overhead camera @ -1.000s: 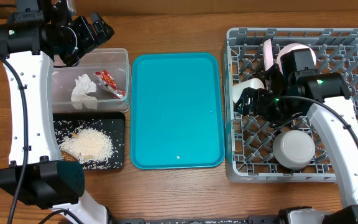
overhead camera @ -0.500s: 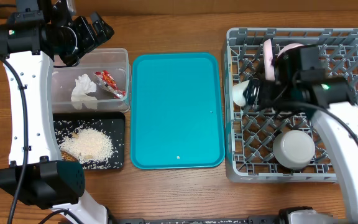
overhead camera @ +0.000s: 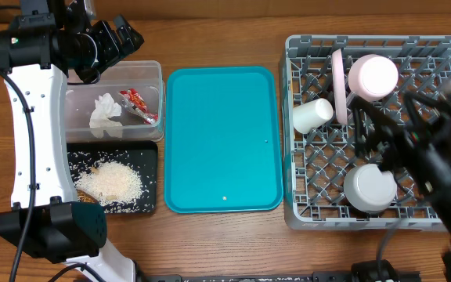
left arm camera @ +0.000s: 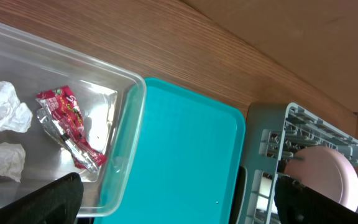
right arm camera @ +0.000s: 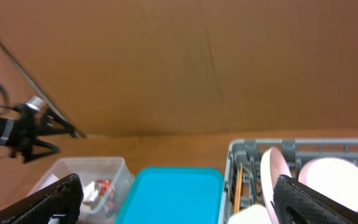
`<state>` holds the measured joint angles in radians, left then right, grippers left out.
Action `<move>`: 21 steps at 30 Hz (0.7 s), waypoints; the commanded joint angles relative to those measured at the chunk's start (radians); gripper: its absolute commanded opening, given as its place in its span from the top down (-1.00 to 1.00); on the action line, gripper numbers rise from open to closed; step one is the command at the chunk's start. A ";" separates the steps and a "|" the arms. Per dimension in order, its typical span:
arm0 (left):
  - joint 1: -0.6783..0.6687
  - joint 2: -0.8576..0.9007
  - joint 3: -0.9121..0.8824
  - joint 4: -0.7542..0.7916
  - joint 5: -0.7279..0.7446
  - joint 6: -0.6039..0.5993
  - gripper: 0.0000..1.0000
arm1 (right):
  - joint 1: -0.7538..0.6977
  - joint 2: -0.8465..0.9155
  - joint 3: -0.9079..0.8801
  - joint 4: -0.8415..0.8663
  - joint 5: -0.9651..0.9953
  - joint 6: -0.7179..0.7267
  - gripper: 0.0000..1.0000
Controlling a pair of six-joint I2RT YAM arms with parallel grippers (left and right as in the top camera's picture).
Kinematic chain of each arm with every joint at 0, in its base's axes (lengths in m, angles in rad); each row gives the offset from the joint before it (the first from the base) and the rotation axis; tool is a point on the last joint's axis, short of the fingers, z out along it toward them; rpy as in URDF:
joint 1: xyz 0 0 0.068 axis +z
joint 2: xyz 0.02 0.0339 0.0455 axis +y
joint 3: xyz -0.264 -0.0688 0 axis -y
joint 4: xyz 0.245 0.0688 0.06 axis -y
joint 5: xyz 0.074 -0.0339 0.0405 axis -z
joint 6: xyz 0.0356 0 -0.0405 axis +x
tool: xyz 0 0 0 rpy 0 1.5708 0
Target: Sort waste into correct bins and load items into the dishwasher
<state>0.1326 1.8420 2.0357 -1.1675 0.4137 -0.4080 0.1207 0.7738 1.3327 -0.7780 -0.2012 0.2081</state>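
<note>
Overhead view: the left gripper [overhead camera: 122,35] hangs at the upper left, jaws apart and empty, just past the far edge of the clear tub [overhead camera: 153,78]. In the tub lie the white tissue [overhead camera: 104,113] and the red wrapper [overhead camera: 139,106]. Below it, the black tray [overhead camera: 149,157] holds the rice scraps [overhead camera: 112,182]. A teal tray [overhead camera: 221,117] fills the centre. At right, the grey rack [overhead camera: 304,211] holds the pink plate [overhead camera: 339,78] on edge, a round pink dish [overhead camera: 373,76] beside it, the white cup [overhead camera: 313,115] on its side and a pale bowl [overhead camera: 369,188]. The right arm [overhead camera: 429,157] is a dark blur over the rack; its gripper cannot be read here.

Left wrist view: the fingers [left arm camera: 48,199] sit wide apart in the bottom corners, nothing between them. Wrapper and tissue lie at left, well apart from them.

Right wrist view: the right gripper [right arm camera: 178,199] is spread wide and empty, with the plate and rack at lower right.
</note>
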 commanded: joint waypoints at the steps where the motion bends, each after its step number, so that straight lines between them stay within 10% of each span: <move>1: -0.002 -0.008 0.013 0.000 -0.006 0.030 -1.00 | 0.004 -0.113 -0.044 0.003 0.019 -0.008 -1.00; 21: -0.002 -0.008 0.013 0.000 -0.006 0.030 -1.00 | 0.003 -0.637 -0.882 0.489 0.045 -0.007 -1.00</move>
<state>0.1326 1.8420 2.0357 -1.1671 0.4141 -0.4080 0.1204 0.1993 0.5491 -0.3672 -0.1677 0.2062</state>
